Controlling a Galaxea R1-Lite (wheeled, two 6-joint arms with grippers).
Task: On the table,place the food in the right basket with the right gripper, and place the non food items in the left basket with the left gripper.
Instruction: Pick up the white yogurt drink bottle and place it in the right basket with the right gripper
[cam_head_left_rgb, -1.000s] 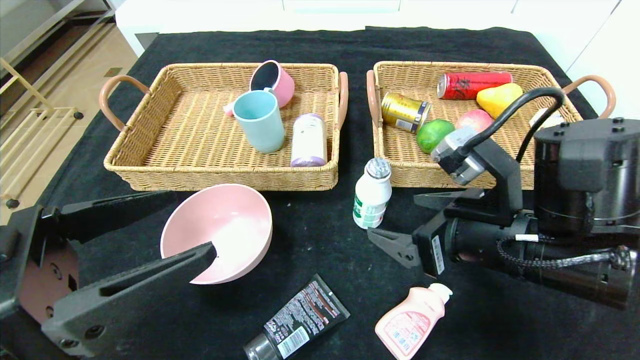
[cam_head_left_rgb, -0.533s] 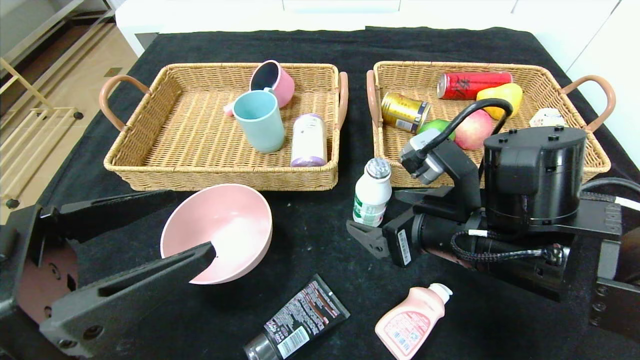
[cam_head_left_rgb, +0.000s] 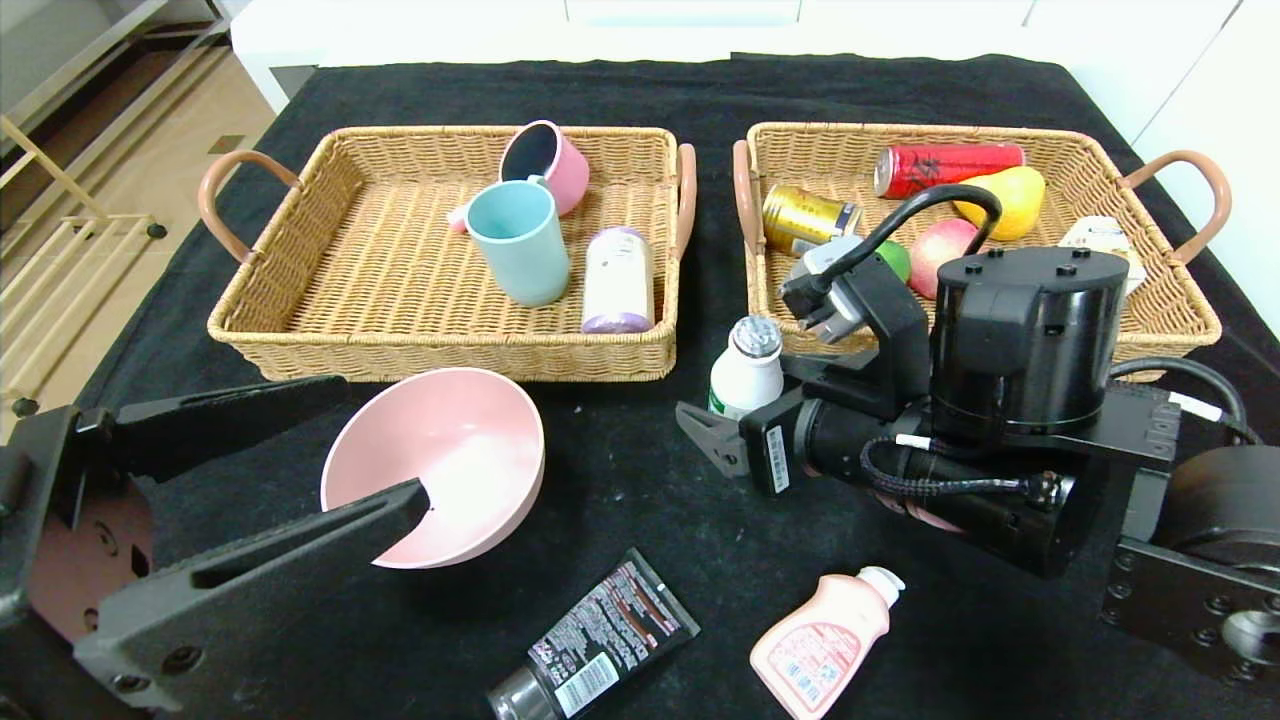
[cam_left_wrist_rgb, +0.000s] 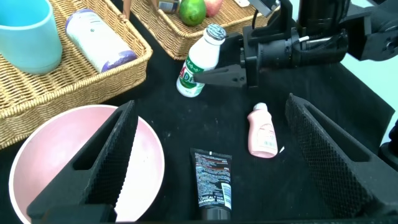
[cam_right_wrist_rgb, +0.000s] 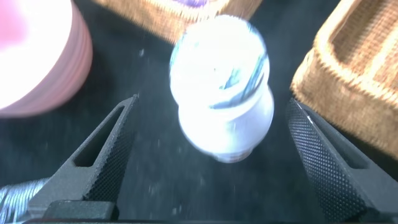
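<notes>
Two grippers are at work over the table (cam_head_left_rgb: 620, 90). The right gripper (cam_head_left_rgb: 735, 415) has its two fingers spread wide, with the single small white bottle (cam_head_left_rgb: 745, 372) standing upright between them, untouched as far as the right wrist view shows; there the bottle (cam_right_wrist_rgb: 221, 106) fills the gap between the fingers. Behind this gripper sits the right basket (cam_head_left_rgb: 1160, 300), holding one lime (cam_head_left_rgb: 893, 257), one peach (cam_head_left_rgb: 940, 250), two cans, red (cam_head_left_rgb: 945, 165) and gold (cam_head_left_rgb: 805, 218), one yellow fruit (cam_head_left_rgb: 1010, 200) and one small white packet (cam_head_left_rgb: 1100, 238).

The left gripper (cam_head_left_rgb: 365, 450) is also spread wide, one of its two fingers over the one pink bowl (cam_head_left_rgb: 450, 450), which rests open side up on the cloth. To this gripper's right lie one black tube (cam_head_left_rgb: 600, 640) and one pale pink bottle (cam_head_left_rgb: 830, 640), both flat on the table, well apart from each other. Beyond the bowl is the left basket (cam_head_left_rgb: 400, 350), with two cups, blue (cam_head_left_rgb: 520, 240) and pink (cam_head_left_rgb: 550, 160), and one white canister (cam_head_left_rgb: 617, 280) on its side.
</notes>
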